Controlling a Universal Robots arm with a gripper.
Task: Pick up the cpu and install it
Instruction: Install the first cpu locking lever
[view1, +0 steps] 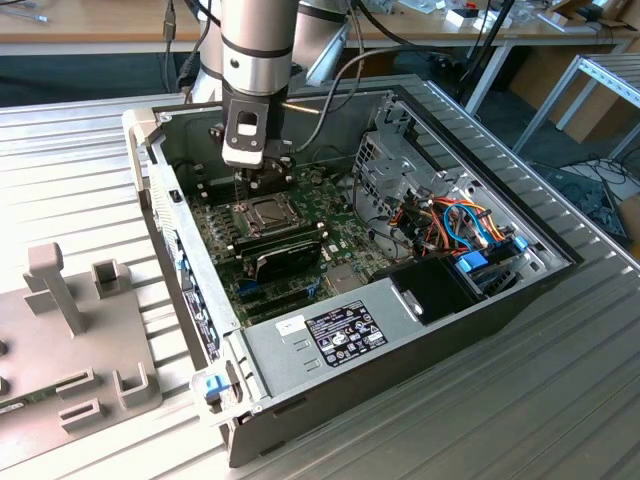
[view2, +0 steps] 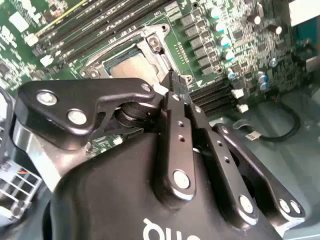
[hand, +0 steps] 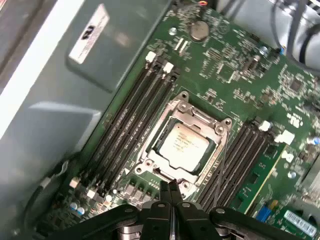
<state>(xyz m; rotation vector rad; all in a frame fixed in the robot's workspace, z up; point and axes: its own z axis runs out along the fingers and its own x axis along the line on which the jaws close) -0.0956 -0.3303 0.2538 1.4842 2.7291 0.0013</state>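
The cpu (hand: 186, 146), a small silver-grey square chip, lies flat in the socket on the green motherboard (hand: 235, 75), ringed by the silver metal socket frame (hand: 200, 116). In the first wrist view my gripper (hand: 169, 187) hangs just above the frame's near edge, its two black fingertips pressed together with nothing between them. The exterior view shows the gripper (view1: 262, 182) inside the open computer case, directly over the socket and cpu (view1: 264, 211). In the second wrist view the black fingers (view2: 176, 95) reach toward the socket frame (view2: 150, 44), and the gripper body hides most of the cpu.
Black memory slots (hand: 131, 120) flank the socket on both sides. A long black card (view1: 285, 243) sits beside the socket, with the drive cage and cables (view1: 455, 225) further to the exterior view's right. The case walls (view1: 160, 190) enclose the board. A grey fixture (view1: 70, 330) stands outside the case.
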